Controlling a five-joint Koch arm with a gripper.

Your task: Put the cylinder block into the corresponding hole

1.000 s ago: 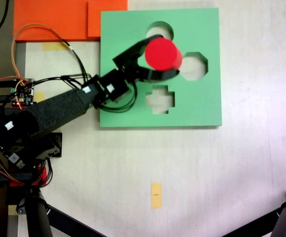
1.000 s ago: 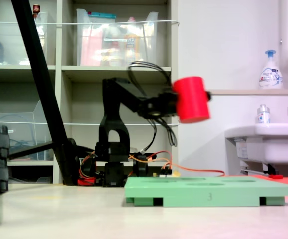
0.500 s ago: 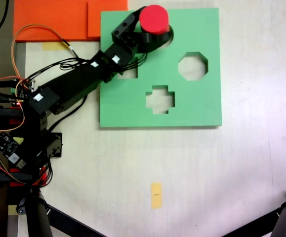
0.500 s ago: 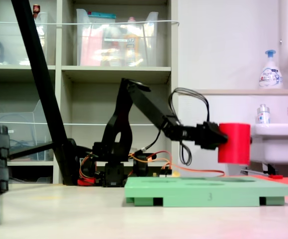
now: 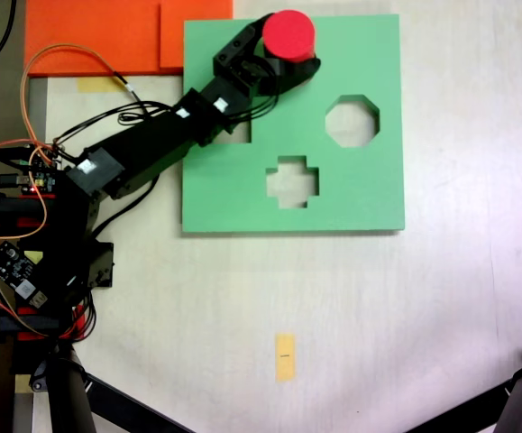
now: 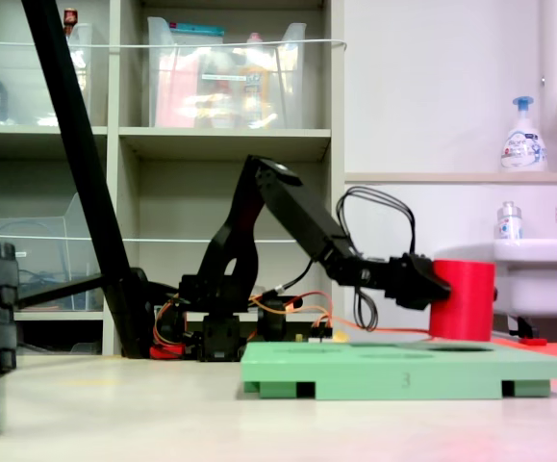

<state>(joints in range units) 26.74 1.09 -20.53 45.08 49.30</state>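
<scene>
Cylinder block [image 5: 288, 36] in gripper [image 5: 279, 65], over foam board's [image 5: 351, 194] far edge.

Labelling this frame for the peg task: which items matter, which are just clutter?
Job:
red cylinder, clamped in the gripper
green board; its round hole is hidden under the cylinder

Clutter:
octagonal hole
cross-shaped hole
orange sheets
yellow tape
soap bottle
shelf bins

even, bright indoor light in both exterior views, soft and shadowless for the most part. the pale counter [image 5: 441, 298] looks washed out in the first exterior view, with a faint pink cast at its right edge. second exterior view: low angle, near foreground slightly soft, no motion blur.
</scene>
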